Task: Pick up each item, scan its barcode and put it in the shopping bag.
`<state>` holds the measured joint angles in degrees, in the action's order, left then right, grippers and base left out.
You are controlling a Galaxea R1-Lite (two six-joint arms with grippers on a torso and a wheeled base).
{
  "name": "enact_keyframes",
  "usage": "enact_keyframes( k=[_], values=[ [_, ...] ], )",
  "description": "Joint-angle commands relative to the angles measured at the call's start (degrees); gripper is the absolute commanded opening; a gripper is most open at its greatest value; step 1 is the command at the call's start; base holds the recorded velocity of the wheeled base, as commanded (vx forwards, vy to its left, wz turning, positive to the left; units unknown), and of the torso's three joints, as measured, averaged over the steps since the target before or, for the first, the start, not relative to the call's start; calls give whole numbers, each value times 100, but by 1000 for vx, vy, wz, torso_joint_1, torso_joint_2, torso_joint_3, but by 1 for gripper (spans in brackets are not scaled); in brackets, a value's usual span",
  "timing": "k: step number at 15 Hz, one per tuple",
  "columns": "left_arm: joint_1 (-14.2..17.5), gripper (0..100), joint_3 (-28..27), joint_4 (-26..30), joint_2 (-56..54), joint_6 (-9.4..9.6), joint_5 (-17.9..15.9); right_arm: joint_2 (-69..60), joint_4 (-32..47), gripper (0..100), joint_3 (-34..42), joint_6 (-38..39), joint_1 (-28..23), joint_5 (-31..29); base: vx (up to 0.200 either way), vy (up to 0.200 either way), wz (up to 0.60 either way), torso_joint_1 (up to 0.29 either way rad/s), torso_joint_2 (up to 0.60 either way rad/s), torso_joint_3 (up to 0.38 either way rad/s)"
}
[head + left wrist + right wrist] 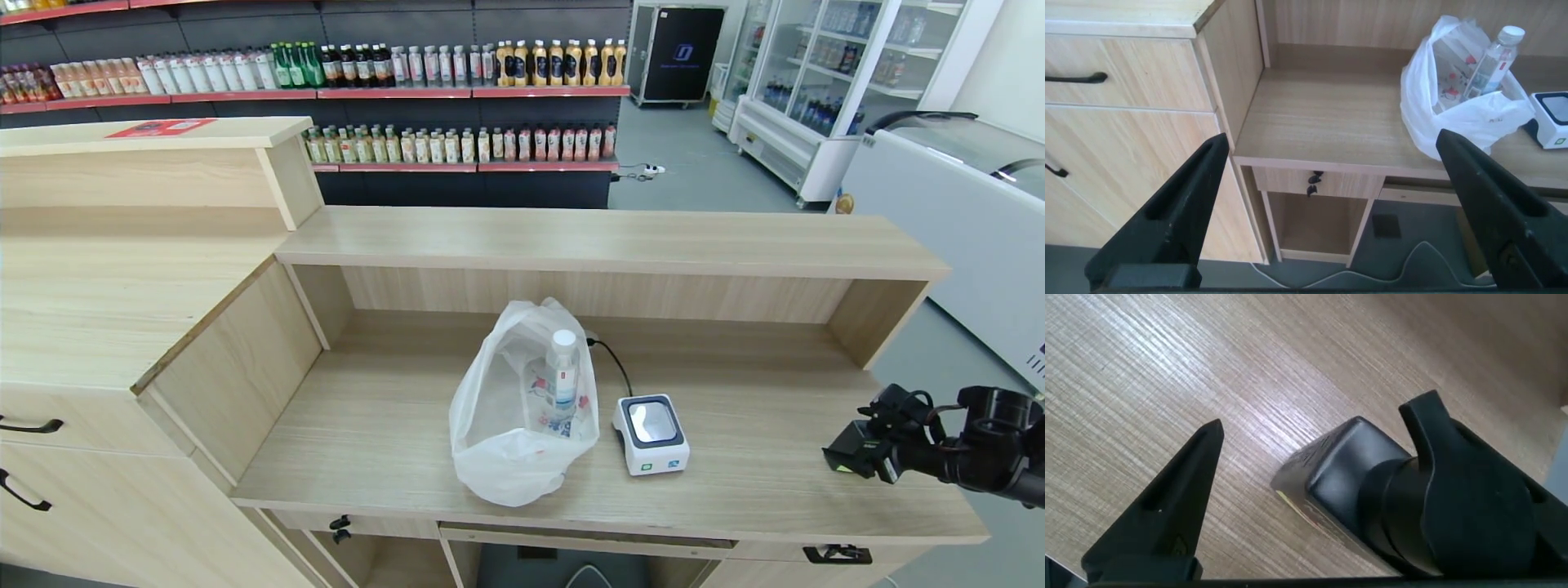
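A white plastic shopping bag (506,425) stands open at the middle of the wooden counter (367,425). A clear bottle (562,367) with a white cap stands upright inside it. Just right of the bag sits the white barcode scanner (651,433), its window facing up. My left gripper (1331,139) is open and empty, low and off the counter's left front, with the bag (1454,114) and bottle (1493,61) beyond it. My right arm (980,441) hangs over the counter's right end. My right gripper (1319,416) has its fingers spread wide above bare wood, a dark boxy thing (1347,482) near one finger.
A raised shelf (612,241) runs over the back of the counter. A taller cabinet with black drawer handles (28,425) stands to the left. The scanner's black cable (614,363) runs behind the bag. Keys (1312,184) hang from a drawer under the counter.
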<state>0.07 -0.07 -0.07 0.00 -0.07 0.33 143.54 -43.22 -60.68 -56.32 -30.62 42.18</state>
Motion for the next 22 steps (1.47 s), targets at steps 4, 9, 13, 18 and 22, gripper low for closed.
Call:
enact_keyframes(
  k=[4,9,13,18,22],
  values=[
    [1,100,7,-1,0,-1,2,-72,-3,0,180,-19,12,-8,0,0,0,0,0,0],
    [1,100,-1,-1,0,-1,2,-336,-29,0,786,-230,-49,-140,0,0,0,0,0,0],
    [1,100,-1,-1,0,-1,2,-1021,-126,0,821,-538,-58,-219,0,0,0,0,0,0],
    [1,100,7,-1,0,-1,2,-3781,-372,0,1718,-1364,-295,317,0,0,0,0,0,0],
    [1,100,7,-1,0,-1,2,-5592,208,0,2439,-2586,-155,1996,0,0,0,0,0,0]
  ],
)
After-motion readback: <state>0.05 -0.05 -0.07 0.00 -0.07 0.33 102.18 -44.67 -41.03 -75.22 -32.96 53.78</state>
